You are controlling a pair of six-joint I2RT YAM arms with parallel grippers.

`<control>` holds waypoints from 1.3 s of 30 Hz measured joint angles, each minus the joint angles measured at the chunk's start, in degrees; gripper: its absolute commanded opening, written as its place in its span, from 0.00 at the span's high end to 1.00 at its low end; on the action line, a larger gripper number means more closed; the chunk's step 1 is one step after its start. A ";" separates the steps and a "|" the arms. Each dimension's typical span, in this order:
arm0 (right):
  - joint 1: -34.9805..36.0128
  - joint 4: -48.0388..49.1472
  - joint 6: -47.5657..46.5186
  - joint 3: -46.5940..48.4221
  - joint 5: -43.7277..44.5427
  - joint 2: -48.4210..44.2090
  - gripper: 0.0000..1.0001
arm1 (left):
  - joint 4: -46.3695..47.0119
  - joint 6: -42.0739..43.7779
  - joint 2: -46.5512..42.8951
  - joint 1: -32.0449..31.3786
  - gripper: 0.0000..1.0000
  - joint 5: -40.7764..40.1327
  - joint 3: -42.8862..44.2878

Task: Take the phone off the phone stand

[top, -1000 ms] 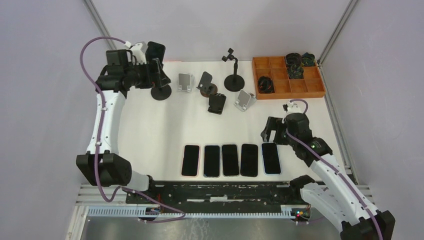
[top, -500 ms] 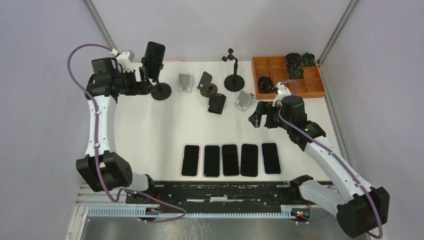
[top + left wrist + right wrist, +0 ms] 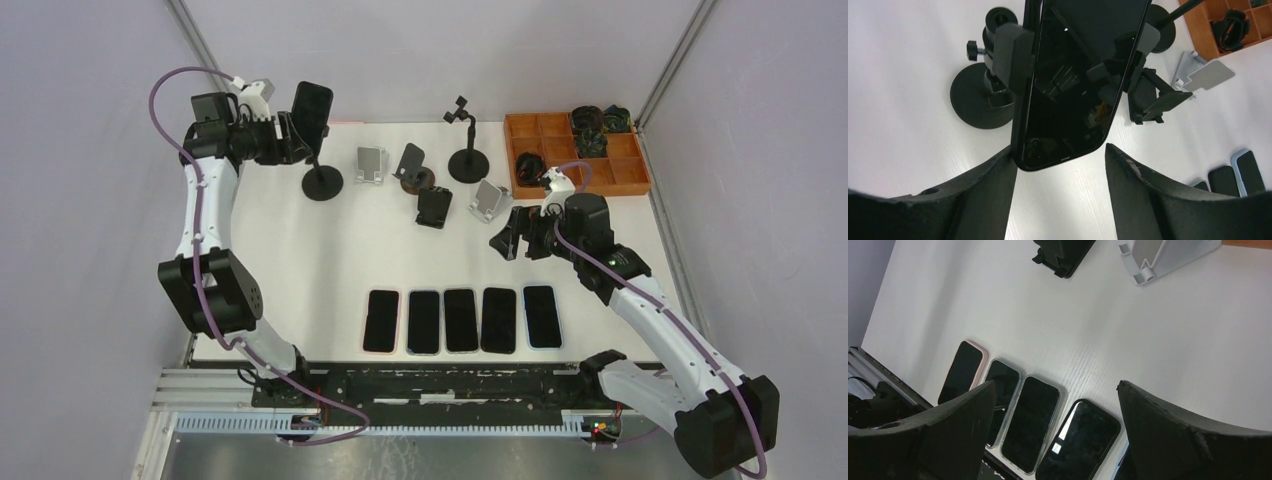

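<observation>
A black phone [image 3: 311, 112] stands upright, clamped in a black phone stand [image 3: 322, 182] at the back left. In the left wrist view the phone [image 3: 1078, 75] fills the top, held by the stand's side clamp [image 3: 1012, 59] above its round base [image 3: 979, 98]. My left gripper [image 3: 287, 140] is open just left of the phone. In its own view the left gripper [image 3: 1058, 161] straddles the phone's lower end, with the left finger [image 3: 983, 195] at the phone's corner. My right gripper [image 3: 508, 240] is open and empty over the table, and its own view shows it [image 3: 1055, 392] above the row of phones.
Several phones [image 3: 460, 320] lie in a row at the front. Other stands sit behind them: silver [image 3: 371, 163], black [image 3: 434, 207], white [image 3: 488, 200] and a tall black one [image 3: 465, 150]. An orange tray [image 3: 600, 176] is at the back right.
My left gripper has drawn back from the stand, then closed in on the phone. My right gripper has moved up and left, from beside the phone row towards the white stand.
</observation>
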 measured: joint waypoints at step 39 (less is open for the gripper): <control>11.50 38.10 19.02 19.56 -20.61 32.30 0.02 | -28.39 23.21 -11.78 -1.38 0.98 33.90 -8.48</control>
